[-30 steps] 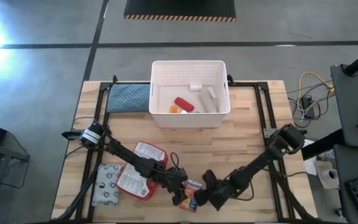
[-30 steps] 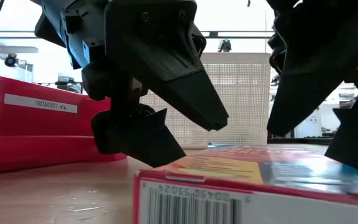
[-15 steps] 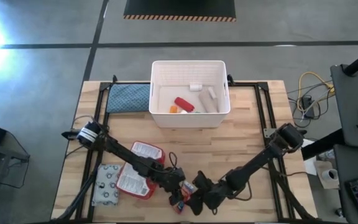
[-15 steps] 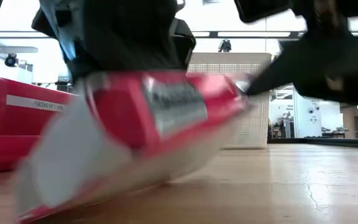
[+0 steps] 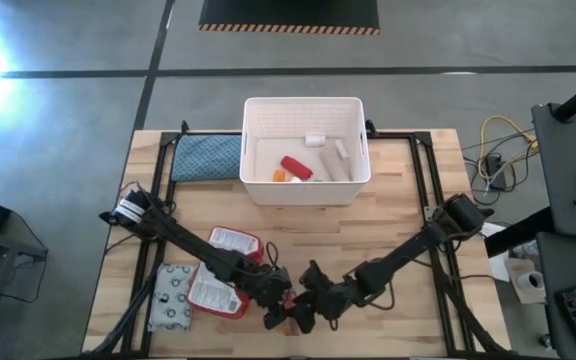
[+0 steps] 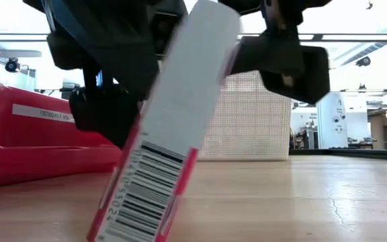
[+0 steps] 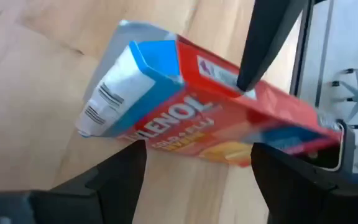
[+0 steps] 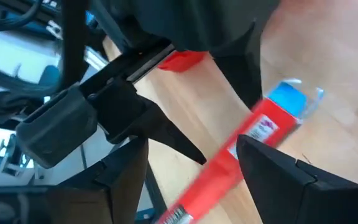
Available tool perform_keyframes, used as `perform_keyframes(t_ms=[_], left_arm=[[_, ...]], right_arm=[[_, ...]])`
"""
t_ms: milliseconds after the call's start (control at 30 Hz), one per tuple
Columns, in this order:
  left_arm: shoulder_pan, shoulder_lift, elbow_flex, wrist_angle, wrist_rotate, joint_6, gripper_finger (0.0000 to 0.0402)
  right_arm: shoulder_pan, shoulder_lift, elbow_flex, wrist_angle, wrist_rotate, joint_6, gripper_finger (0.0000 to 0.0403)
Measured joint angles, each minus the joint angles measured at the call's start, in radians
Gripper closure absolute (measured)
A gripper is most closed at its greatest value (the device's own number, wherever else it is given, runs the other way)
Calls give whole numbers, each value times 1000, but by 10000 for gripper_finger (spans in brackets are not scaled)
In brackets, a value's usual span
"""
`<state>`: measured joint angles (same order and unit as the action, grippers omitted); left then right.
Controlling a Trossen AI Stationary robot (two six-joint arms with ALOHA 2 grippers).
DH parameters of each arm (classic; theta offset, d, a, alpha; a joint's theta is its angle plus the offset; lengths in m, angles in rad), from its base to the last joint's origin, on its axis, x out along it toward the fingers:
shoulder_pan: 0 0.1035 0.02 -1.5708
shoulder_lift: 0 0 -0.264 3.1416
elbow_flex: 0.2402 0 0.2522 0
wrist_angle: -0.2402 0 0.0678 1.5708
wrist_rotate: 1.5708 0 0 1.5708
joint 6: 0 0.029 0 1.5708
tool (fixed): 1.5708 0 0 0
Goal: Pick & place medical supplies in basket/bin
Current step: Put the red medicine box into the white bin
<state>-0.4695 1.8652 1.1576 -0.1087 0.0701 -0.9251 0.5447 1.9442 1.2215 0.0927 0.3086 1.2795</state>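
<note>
Pickup step rn: small box [image 6: 163,128] sits tipped on edge on the surface [image 5: 398,230], wedged btwn left tool [image 5: 273,312] and right tool [image 5: 308,308]. Both tools part open; can't tell whether either has hold. Next imo: one secure grip, then lift to the bin [image 5: 306,104], well ahead.

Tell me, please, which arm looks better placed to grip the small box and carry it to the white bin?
Probably the right. In its wrist view, the right gripper straddles the small box, while in the left wrist view the box lies beyond the open left gripper. The bin is about equally far from both.
</note>
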Motion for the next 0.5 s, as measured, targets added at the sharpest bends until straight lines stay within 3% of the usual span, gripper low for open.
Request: perform_keyframes(t_ms=[300, 500], left_arm=[[-20, -75, -34, -77, -56, 14, 132], [-20, -81, -54, -77, -81, 6, 132]], right_arm=[[-18, 0, -1, 128, 5, -91, 165], [-12, -62, 7, -131, 24, 115, 165]])
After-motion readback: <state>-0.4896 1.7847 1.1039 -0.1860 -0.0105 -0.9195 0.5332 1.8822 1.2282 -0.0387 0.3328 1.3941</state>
